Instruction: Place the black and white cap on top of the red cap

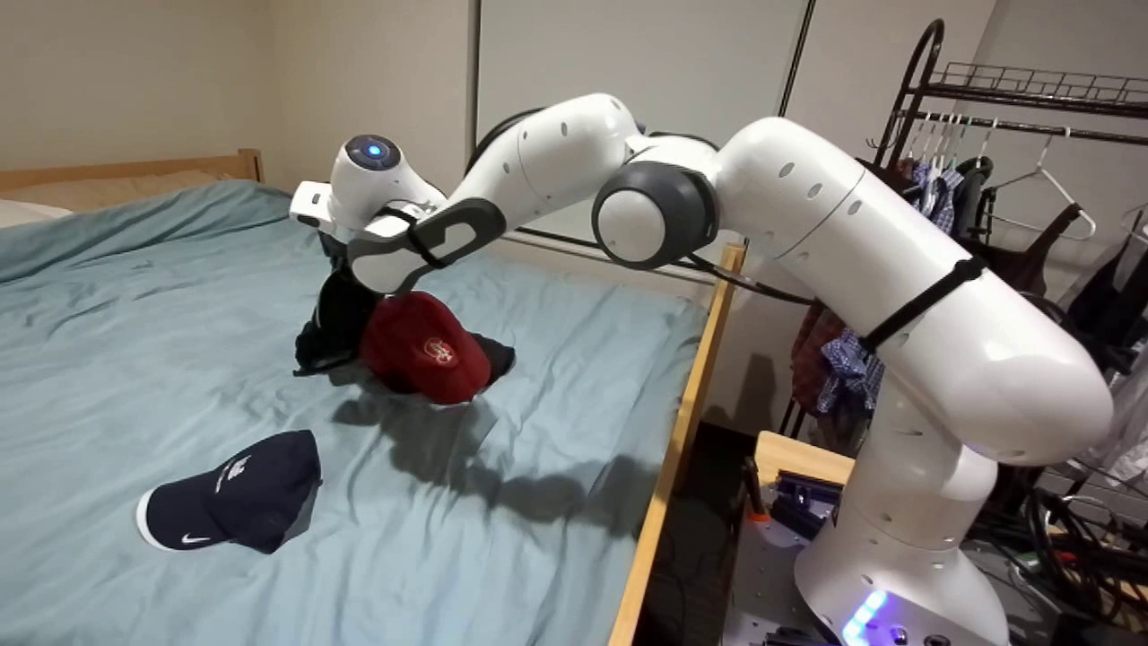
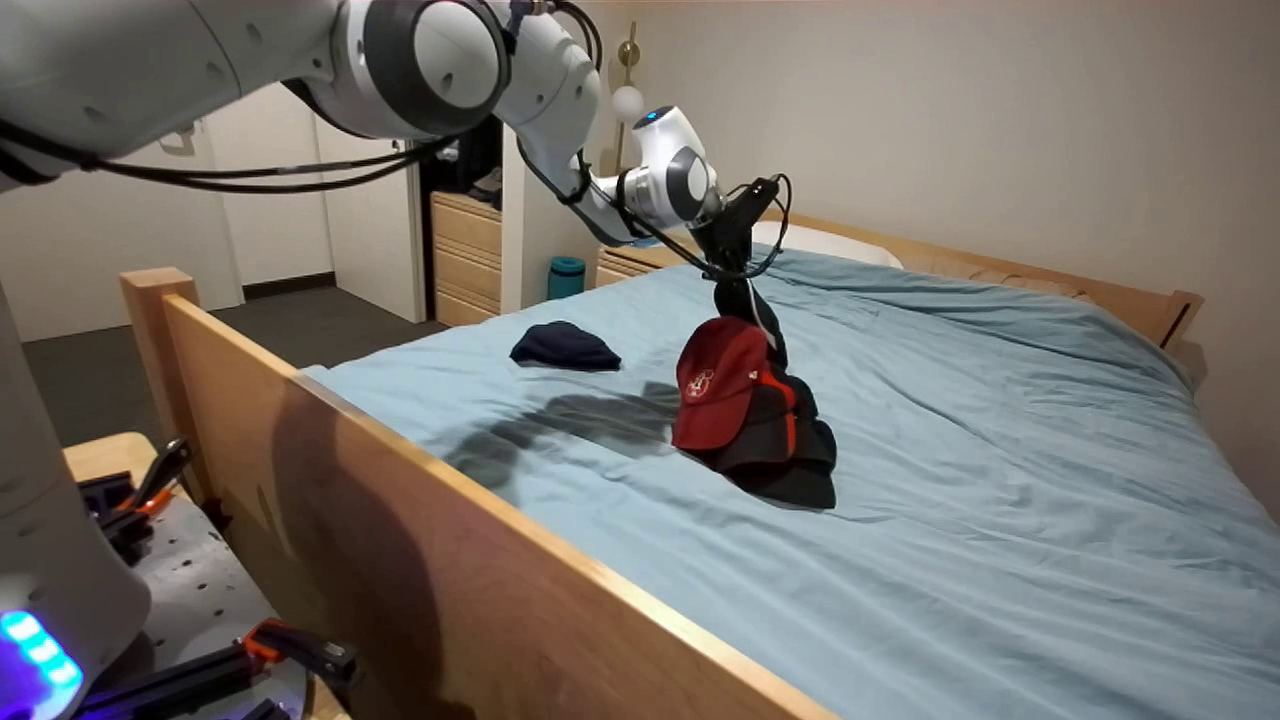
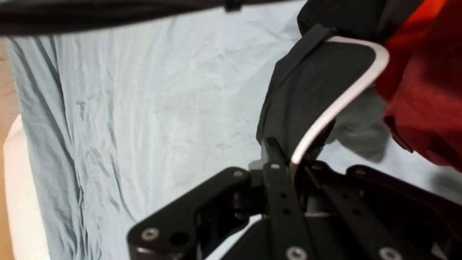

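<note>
Wrist view, left side: wrinkled pale blue sheet (image 3: 173, 94).
Jaws: bottom, right of centre; the gripper (image 3: 291, 162) has its fingers close together, the white-trimmed edge of the black and white cap (image 3: 321, 79) pinched between them.
Held cap's axis: straight ahead of the fingertips, its long side running away from the jaws and slanting right, toward the red cap (image 3: 433, 108).
Held cap's hang: in an exterior view the black and white cap (image 1: 336, 318) droops below the gripper, just beside the red dome, its lower edge lower than the dome's top.
Gap between caps: shadowed sheet shows there near the fingers; farther out their outlines come close, and touching or apart I cannot tell.
Red cap, right side: rightward of the jaws; in an exterior view the red cap (image 2: 715, 380) rests tilted on dark caps (image 2: 765, 452), brim slanting down.
Coming move: probably a lift until the drooping edge clears the red dome, then a shift rightward in the wrist view, then lowering.
Risk: crossing too low would likely shove the red cap off its pile; the tilted dome may let floppy fabric slide.
</note>
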Motion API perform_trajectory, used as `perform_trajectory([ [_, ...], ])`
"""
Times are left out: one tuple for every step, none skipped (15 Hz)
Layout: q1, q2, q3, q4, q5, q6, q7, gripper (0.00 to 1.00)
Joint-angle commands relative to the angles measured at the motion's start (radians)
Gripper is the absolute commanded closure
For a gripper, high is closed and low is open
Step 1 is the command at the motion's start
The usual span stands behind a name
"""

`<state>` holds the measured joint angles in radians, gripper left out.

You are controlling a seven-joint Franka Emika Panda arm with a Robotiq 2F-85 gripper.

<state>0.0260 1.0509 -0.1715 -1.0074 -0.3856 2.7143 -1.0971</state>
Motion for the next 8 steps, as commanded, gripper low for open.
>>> perform_trajectory([
  [0.002,-0.051,-0.030,-0.080,-0.047,0.075,0.084,0.95],
  [0.005,-0.059,-0.042,-0.096,-0.056,0.088,0.105,0.95],
  [0.010,-0.072,-0.060,-0.121,-0.069,0.103,0.139,0.95],
  [0.017,-0.083,-0.079,-0.147,-0.081,0.119,0.175,0.95],
  [0.028,-0.103,-0.106,-0.185,-0.097,0.140,0.221,0.95],
  [0.042,-0.122,-0.134,-0.224,-0.121,0.162,0.270,0.95],
  [0.061,-0.148,-0.168,-0.270,-0.152,0.194,0.325,0.95],
  [0.089,-0.169,-0.214,-0.307,-0.187,0.222,0.389,0.95],
])
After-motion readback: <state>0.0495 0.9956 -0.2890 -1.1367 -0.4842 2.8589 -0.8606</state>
